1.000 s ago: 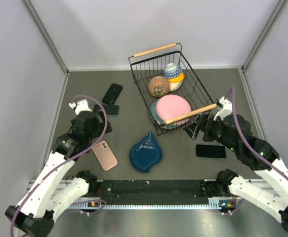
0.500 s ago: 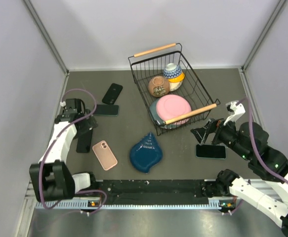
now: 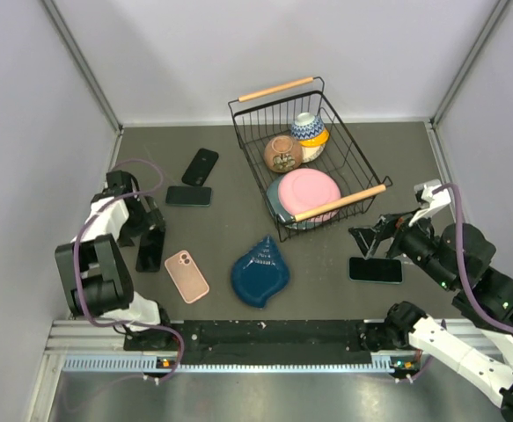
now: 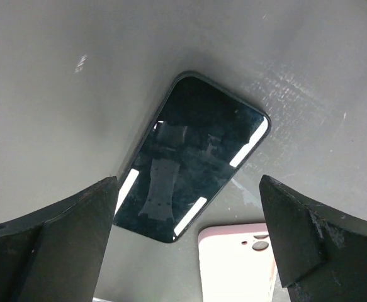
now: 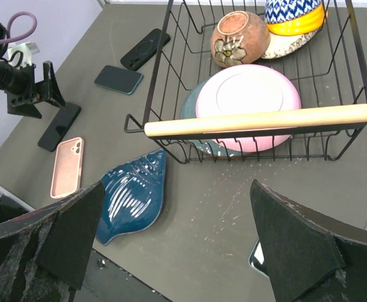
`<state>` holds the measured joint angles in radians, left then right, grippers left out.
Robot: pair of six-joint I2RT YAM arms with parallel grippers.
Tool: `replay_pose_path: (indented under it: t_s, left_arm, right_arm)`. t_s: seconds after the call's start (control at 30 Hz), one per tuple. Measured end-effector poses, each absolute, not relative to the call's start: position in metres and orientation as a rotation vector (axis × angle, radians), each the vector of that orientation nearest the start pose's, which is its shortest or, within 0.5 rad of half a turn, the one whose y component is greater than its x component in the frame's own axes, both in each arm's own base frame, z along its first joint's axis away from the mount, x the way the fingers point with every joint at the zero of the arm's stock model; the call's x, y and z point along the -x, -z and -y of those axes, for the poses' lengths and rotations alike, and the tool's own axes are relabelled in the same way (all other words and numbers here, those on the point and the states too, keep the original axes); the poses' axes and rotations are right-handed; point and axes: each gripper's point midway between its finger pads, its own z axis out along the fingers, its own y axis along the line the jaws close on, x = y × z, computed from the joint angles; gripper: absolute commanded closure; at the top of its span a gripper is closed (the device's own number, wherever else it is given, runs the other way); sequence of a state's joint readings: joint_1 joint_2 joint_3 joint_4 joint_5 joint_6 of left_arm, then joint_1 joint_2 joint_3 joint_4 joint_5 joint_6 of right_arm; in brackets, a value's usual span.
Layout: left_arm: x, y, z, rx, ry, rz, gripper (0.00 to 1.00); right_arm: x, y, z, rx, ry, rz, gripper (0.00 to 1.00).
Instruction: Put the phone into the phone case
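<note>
Left gripper (image 4: pixel 188 185) hangs spread wide and holds nothing. The dark phone (image 4: pixel 192 145) lies flat on the bench (image 4: pixel 57 75) mid-frame between its jaws, with the pink phone case (image 4: pixel 237 264) just beside it at the lower edge. The phone looks stiff, thin and glass-slick, so pinch it across the long edges

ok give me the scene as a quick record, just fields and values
left pincer: open, over the phone, holding nothing
right pincer: open, holding nothing
phone: black, lying flat, next to the case
case: pink, lying flat, not held
dish: blue, right of the case
basket: behind the dish
task state: phone not yet in case
</note>
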<state>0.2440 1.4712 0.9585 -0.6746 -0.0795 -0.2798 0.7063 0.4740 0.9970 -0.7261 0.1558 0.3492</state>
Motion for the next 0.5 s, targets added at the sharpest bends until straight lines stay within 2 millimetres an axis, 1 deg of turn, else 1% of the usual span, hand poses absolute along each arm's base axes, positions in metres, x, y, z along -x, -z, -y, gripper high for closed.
replay_pose_path:
  t_s: [0.07, 0.2, 0.37, 0.5]
  left_arm:
    - [-0.286, -0.052, -0.073, 0.721, -0.057, -2.697, 0.01]
    - [-0.289, -0.038, -0.073, 0.676, -0.044, -2.766, 0.02]
    - [-0.289, -0.029, -0.073, 0.647, -0.047, -2.808, 0.04]
    - [-0.287, -0.021, -0.073, 0.643, -0.046, -2.837, 0.08]
  right_arm:
    - [-0.164, -0.319, -0.122, 0.214, -0.610, -1.801, 0.01]
    - [-0.167, -0.319, -0.119, 0.218, -0.584, -1.800, 0.01]
    - [-0.167, -0.319, -0.119, 0.230, -0.574, -1.796, 0.01]
    - [-0.167, -0.319, -0.118, 0.232, -0.571, -1.795, 0.01]
